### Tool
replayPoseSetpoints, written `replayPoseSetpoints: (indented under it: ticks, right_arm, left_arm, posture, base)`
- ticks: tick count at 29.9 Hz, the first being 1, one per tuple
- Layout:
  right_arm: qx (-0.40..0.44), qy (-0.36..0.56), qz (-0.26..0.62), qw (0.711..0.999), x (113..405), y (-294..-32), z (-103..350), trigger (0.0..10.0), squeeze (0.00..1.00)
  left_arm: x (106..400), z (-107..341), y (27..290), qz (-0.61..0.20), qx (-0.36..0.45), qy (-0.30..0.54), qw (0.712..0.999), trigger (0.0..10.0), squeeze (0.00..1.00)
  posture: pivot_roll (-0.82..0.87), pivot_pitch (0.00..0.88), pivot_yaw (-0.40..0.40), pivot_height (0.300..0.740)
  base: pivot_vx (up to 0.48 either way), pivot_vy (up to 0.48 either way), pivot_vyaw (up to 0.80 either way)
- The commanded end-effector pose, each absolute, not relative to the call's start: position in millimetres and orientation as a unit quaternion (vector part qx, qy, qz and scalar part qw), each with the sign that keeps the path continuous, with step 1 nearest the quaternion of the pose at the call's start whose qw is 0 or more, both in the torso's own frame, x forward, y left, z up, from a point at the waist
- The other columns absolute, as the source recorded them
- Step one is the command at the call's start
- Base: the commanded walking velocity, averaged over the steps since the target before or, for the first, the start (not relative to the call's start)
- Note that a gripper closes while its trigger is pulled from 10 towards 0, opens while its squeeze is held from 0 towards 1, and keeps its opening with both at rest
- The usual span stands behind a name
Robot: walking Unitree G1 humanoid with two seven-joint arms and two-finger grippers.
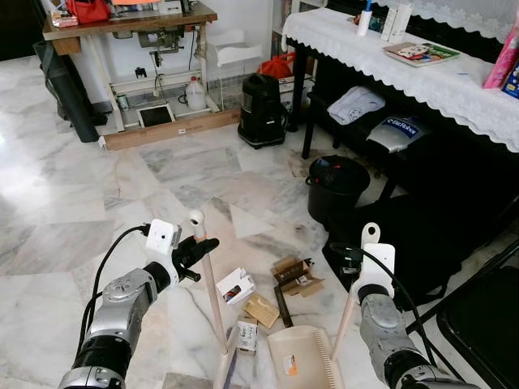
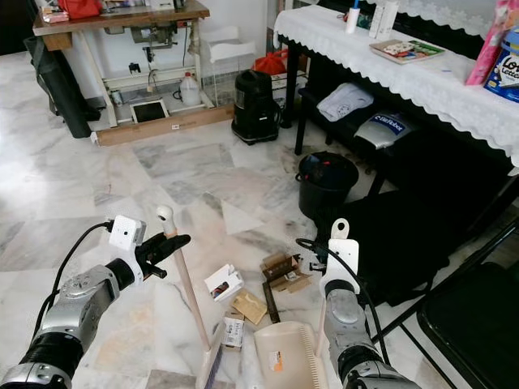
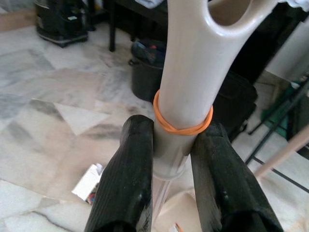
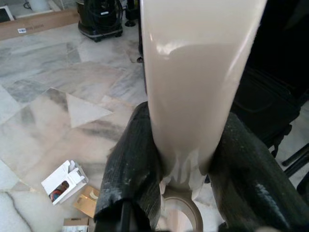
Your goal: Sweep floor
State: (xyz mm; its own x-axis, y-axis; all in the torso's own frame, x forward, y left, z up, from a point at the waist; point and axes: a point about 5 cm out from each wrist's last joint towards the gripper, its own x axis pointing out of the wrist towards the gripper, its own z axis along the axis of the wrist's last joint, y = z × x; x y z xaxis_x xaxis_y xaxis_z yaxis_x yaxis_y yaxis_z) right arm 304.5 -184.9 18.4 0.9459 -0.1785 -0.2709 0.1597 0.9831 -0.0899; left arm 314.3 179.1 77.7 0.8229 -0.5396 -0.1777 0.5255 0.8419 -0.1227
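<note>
Left gripper clamped on cream plastic broom handle, just below orange rubber band. Right gripper clamped on cream long-handled dustpan, pan resting beside small cardboard boxes on marble floor. Judged light, rigid, slippery. Broom head cut off.

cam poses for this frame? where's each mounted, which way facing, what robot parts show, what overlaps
Left eye, head: forward-down at marble floor; both arms, left gripper on broom handle.
Right eye: same scene; right gripper on dustpan handle, dustpan below.
Left wrist: along fingers clamping the broom handle.
Right wrist: along fingers clamping the dustpan handle.
Shared: white carton, black bucket.
</note>
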Motion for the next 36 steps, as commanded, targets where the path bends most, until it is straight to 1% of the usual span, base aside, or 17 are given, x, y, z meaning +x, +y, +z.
replayPoseSetpoints:
  ticks: [1,4,12,16,18,21,23,27,29,31,35,36]
  right_arm:
    - [-0.025,0.130,-0.081,0.988,309,-180,23,10.0,0.00]
    - [-0.025,0.130,-0.080,0.988,309,-179,23,10.0,0.00]
    - [-0.023,0.131,-0.078,0.988,309,-177,23,10.0,0.00]
    - [-0.023,0.131,-0.077,0.988,310,-176,23,10.0,0.00]
    - [-0.023,0.131,-0.077,0.988,310,-176,23,10.0,0.00]
    - [-0.022,0.131,-0.078,0.988,310,-175,23,10.0,0.00]
    - [-0.022,0.130,-0.078,0.988,310,-175,24,10.0,0.00]
    - [-0.022,0.130,-0.078,0.988,310,-175,24,10.0,0.00]
    - [-0.022,0.130,-0.078,0.988,310,-175,24,10.0,0.00]
    - [-0.022,0.130,-0.078,0.988,311,-175,24,10.0,0.00]
    - [-0.022,0.130,-0.077,0.988,310,-175,24,10.0,0.00]
    - [-0.022,0.130,-0.077,0.988,310,-175,24,10.0,0.00]
  left_arm:
    - [311,77,169,-0.306,-0.072,0.110,0.943,10.0,0.00]
    - [312,79,171,-0.293,-0.065,0.105,0.948,10.0,0.00]
    - [309,85,164,-0.311,-0.108,0.104,0.938,10.0,0.00]
    - [312,88,153,-0.315,-0.110,0.095,0.938,10.0,0.00]
    - [312,89,152,-0.315,-0.110,0.094,0.938,10.0,0.00]
    - [315,89,150,-0.299,-0.091,0.089,0.946,10.0,0.00]
    - [317,88,153,-0.279,-0.068,0.089,0.954,10.0,0.00]
    - [319,88,156,-0.265,-0.051,0.090,0.959,10.0,0.00]
    - [321,89,161,-0.254,-0.030,0.086,0.963,10.0,0.00]
    - [321,90,161,-0.251,-0.027,0.082,0.964,10.0,0.00]
    - [326,104,169,-0.221,-0.045,0.038,0.974,10.0,0.00]
    - [326,104,169,-0.221,-0.045,0.038,0.974,10.0,0.00]
  posture:
    - [0.11,0.000,-0.005,0.740]
    - [0.11,0.000,-0.005,0.740]
    - [0.11,0.000,0.000,0.740]
    - [0.11,0.000,0.002,0.740]
    - [0.11,0.000,0.002,0.740]
    - [0.11,0.000,0.004,0.740]
    - [0.11,0.000,0.003,0.740]
    - [0.11,0.000,0.003,0.740]
    - [0.11,0.000,0.003,0.740]
    - [0.11,0.000,0.003,0.740]
    - [0.12,0.000,0.000,0.740]
    - [0.12,0.000,0.000,0.740]
  base:
    - [0.000,0.000,0.00]
    - [0.000,0.000,0.00]
    - [0.000,0.000,0.00]
    - [0.000,0.000,0.00]
    - [0.000,0.000,0.00]
    - [0.000,0.000,0.00]
    - [0.000,0.000,0.00]
    - [0.000,0.000,0.00]
    - [0.000,0.000,0.00]
    - [0.000,0.000,0.00]
    - [0.000,0.000,0.00]
    - [0.000,0.000,0.00]
